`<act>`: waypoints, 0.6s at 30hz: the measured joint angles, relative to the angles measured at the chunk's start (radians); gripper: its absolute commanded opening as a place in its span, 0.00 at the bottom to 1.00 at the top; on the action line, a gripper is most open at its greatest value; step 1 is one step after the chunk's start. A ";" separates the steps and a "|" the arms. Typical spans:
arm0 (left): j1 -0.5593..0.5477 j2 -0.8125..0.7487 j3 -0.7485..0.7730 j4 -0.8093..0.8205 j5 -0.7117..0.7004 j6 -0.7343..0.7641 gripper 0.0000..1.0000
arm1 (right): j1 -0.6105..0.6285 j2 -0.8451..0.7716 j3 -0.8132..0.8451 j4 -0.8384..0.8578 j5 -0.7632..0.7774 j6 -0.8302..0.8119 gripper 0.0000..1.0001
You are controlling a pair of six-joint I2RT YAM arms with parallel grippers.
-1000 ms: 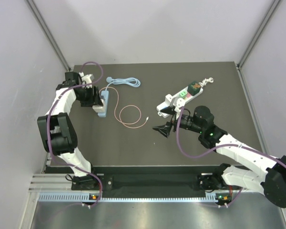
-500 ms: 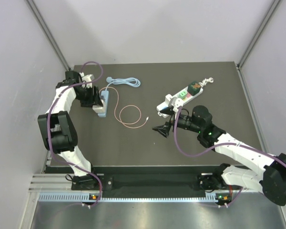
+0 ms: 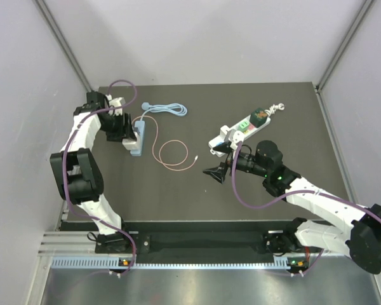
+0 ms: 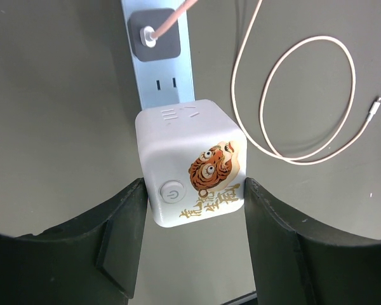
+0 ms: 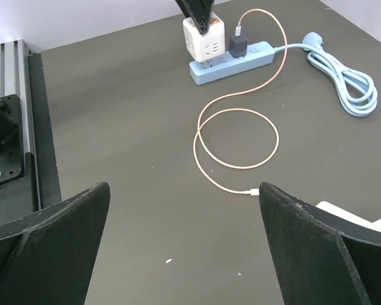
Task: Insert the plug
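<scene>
A white cube plug (image 4: 190, 162) with a tiger picture and a power button is held just above the light-blue power strip (image 4: 168, 79). It also shows in the right wrist view (image 5: 203, 37) at the strip's end (image 5: 241, 62). My left gripper (image 4: 193, 190) straddles the cube, a finger against each side, at the table's far left (image 3: 120, 130). A dark charger (image 4: 153, 35) with a pink cable sits in the strip beside the cube. My right gripper (image 5: 184, 241) is wide open and empty above mid-table (image 3: 219, 170).
The pink cable (image 3: 173, 154) loops on the table right of the strip, with its free end lying loose. A coiled light-blue cord (image 3: 168, 109) lies at the back. A second white power strip (image 3: 240, 130) with coloured plugs lies just behind my right gripper.
My left arm has shifted very slightly at the cube plug. The right arm has not moved.
</scene>
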 measured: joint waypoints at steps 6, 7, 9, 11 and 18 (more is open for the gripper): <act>0.000 0.000 0.019 -0.005 -0.007 -0.003 0.00 | 0.000 0.000 0.000 0.000 0.000 0.000 1.00; 0.000 0.001 0.019 -0.006 -0.006 -0.003 0.00 | 0.000 0.000 0.000 0.000 0.000 0.000 1.00; 0.000 0.005 0.019 -0.007 -0.005 -0.003 0.00 | 0.000 0.000 0.000 0.000 0.000 -0.004 1.00; -0.001 0.011 0.019 -0.007 -0.003 -0.003 0.00 | 0.000 0.000 0.000 -0.001 0.000 -0.006 1.00; -0.014 0.028 0.019 -0.016 -0.006 -0.003 0.00 | 0.000 0.000 0.000 -0.001 0.000 -0.007 1.00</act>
